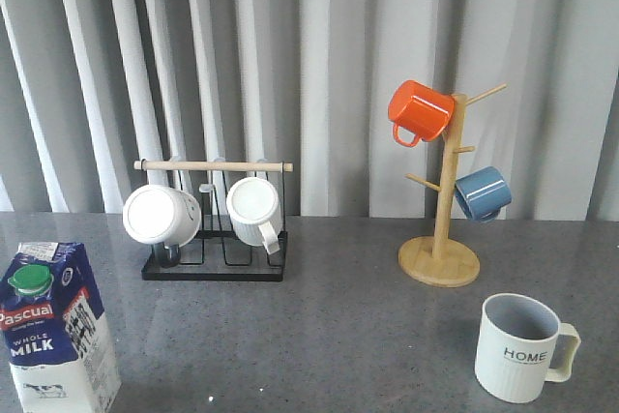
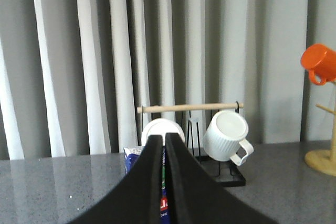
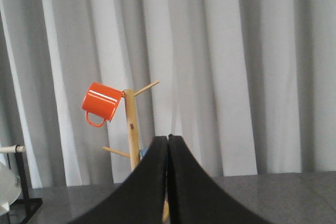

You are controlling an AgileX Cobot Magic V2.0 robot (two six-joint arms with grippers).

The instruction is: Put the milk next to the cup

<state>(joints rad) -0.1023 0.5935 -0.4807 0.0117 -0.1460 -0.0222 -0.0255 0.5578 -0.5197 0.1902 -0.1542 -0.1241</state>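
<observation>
The milk [image 1: 58, 331] is a dark blue and white carton with a green cap, standing upright at the near left corner of the table. The cup [image 1: 522, 347], off-white and ribbed with "HOME" on it, stands at the near right, handle to the right, far from the milk. Neither gripper shows in the front view. In the left wrist view my left gripper [image 2: 164, 138] is shut with nothing held; the milk [image 2: 133, 159] stands beyond it, mostly hidden by the fingers. My right gripper [image 3: 167, 137] is shut and empty in the right wrist view.
A black wire rack [image 1: 215, 266] with a wooden bar holds two white mugs [image 1: 161, 215] at the back left. A wooden mug tree [image 1: 440, 260] at the back right carries an orange mug [image 1: 420, 112] and a blue mug [image 1: 482, 192]. Grey curtains hang behind the table.
</observation>
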